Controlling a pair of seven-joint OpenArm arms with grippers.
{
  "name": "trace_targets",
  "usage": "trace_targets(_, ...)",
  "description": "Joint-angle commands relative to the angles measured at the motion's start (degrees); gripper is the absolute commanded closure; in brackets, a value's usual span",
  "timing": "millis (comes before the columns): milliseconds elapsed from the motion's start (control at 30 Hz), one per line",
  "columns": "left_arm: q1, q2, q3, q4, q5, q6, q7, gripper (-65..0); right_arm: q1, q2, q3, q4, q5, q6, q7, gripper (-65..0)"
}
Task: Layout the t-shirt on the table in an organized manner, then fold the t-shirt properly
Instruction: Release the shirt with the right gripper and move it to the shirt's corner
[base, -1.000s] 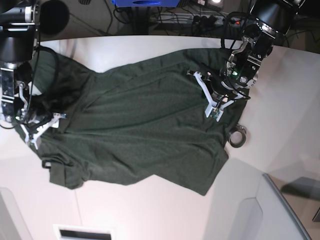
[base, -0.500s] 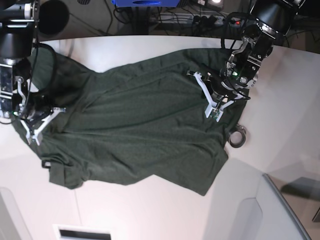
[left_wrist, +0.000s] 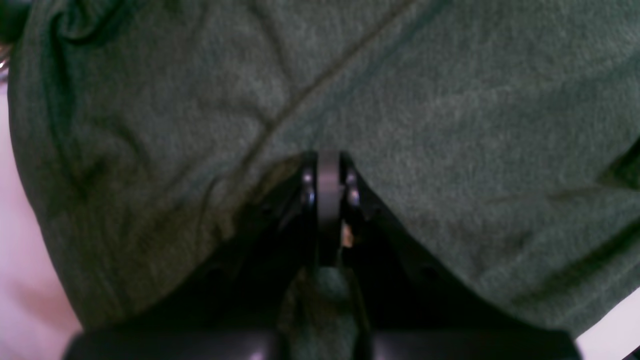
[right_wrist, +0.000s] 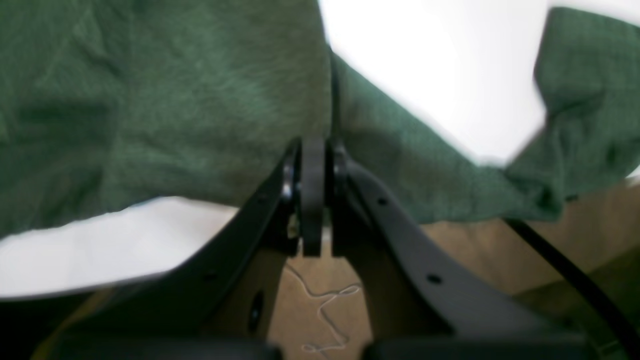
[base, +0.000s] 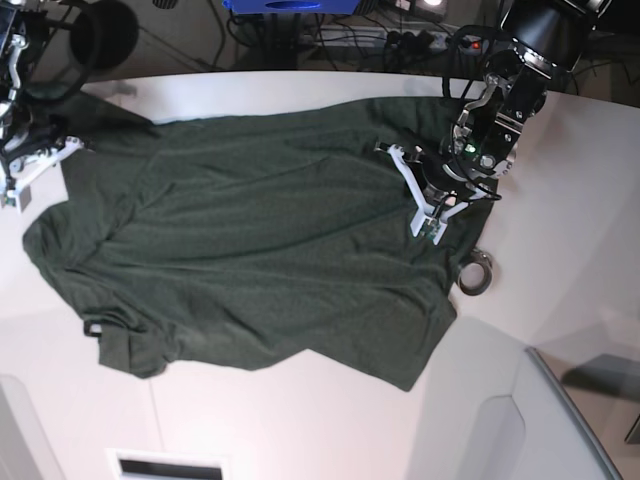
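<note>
The dark green t-shirt (base: 260, 240) lies spread over the white table (base: 300, 420), with wrinkles along its near edge. My left gripper (base: 428, 205) rests on the shirt's right part, shut on a pinch of cloth. In the left wrist view, the t-shirt (left_wrist: 450, 100) bunches around the closed left gripper (left_wrist: 327, 160). My right gripper (base: 30, 170) is at the table's far left corner, shut on the shirt's edge. In the right wrist view, the closed right gripper (right_wrist: 312, 150) grips the hem of the t-shirt (right_wrist: 150, 100) above the table (right_wrist: 425, 60) and the floor.
A small metal ring (base: 477, 272) lies on the table just right of the shirt. Cables and a power strip (base: 400, 40) run behind the table. A grey panel (base: 570, 410) stands at the near right, and a white slotted piece (base: 165, 465) sits at the near edge.
My right gripper has shut on the shirt's left edge and drawn it toward the far left corner, pulling the bunched cloth there flat. The left arm has not moved.
</note>
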Motion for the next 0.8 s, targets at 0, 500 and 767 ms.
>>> trace_targets(0,-0.4,-0.4,-0.3,0.6,0.1,0.1,0.3,0.0,-0.5,-0.1,0.2,1.8,0.2,0.1,0.8,-1.2)
trace_targets(500,-1.3,-1.3,-0.3,0.6,0.1,0.1,0.3,0.0,-4.1,-4.2,0.3,4.6,0.2,0.1,-9.3,-1.7)
trace_targets(767,-1.4,-2.0,-0.3,1.1,0.1,0.1,0.2,0.0,-4.9,-6.0,5.0,9.1,0.2,-2.0,-11.4,-1.5)
